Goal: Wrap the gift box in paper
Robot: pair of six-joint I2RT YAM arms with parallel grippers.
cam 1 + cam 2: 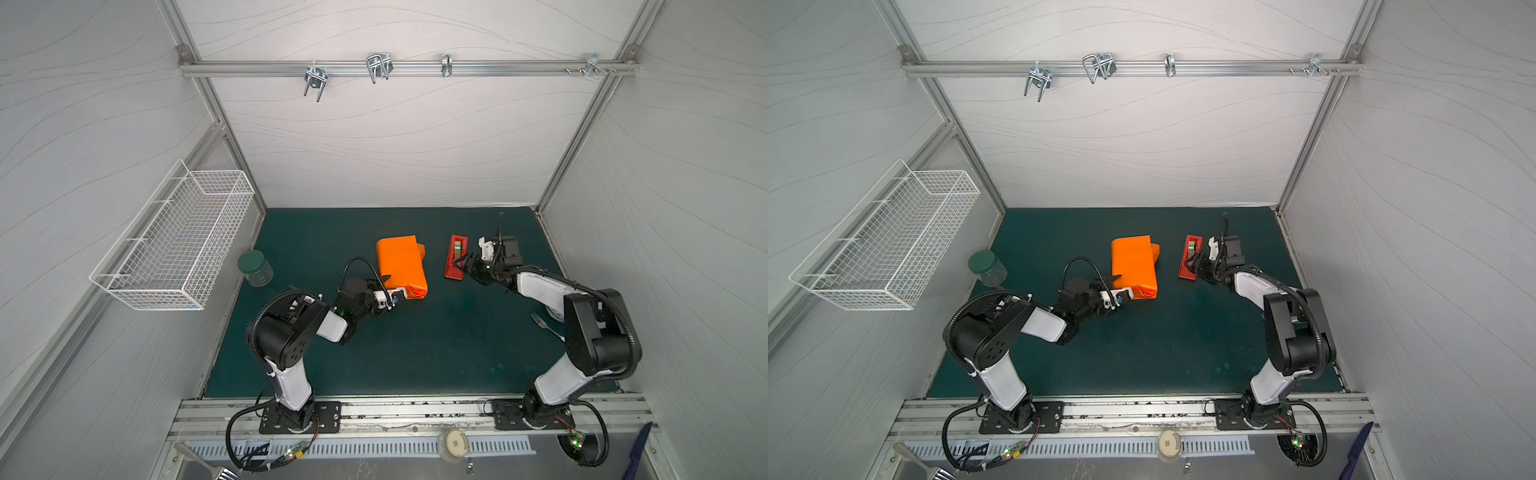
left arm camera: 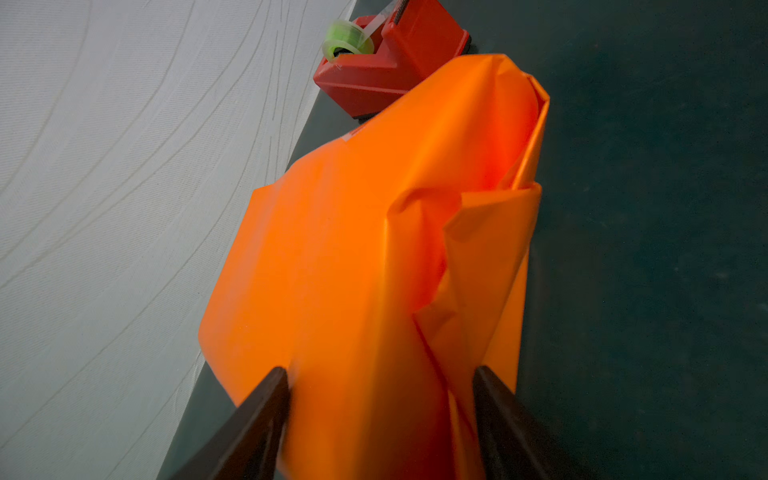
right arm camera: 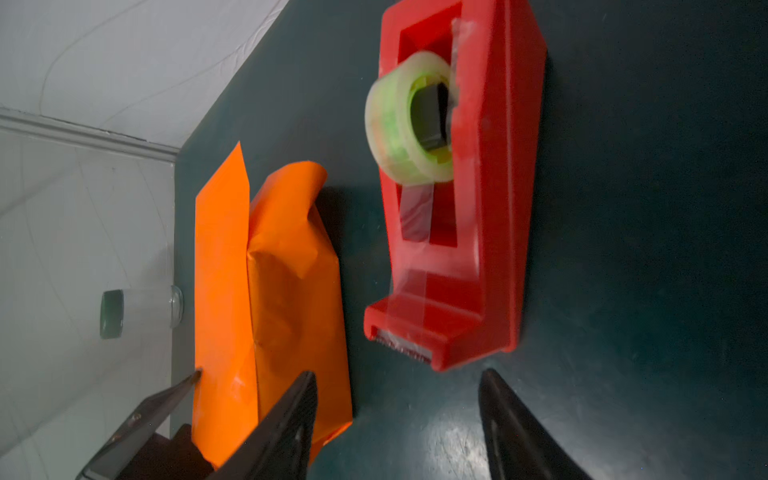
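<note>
Clamps the left gripper (image 2: 381, 378) across the near end fold of the orange paper (image 1: 401, 262), holding it shut over the hidden gift box midway across the mat (image 1: 415, 353), and poises the parted, empty right gripper (image 3: 399, 374) at the cutter of the red tape dispenser (image 3: 498, 166), presumably for tape.

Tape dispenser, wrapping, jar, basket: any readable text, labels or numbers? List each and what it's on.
No readable text in any view.
tape dispenser: plain red, no lettering visible.
paper: plain orange, no print.
jar: no label discernible.
wire basket: white wire; any coloured specks at its bottom are too small to read.
</note>
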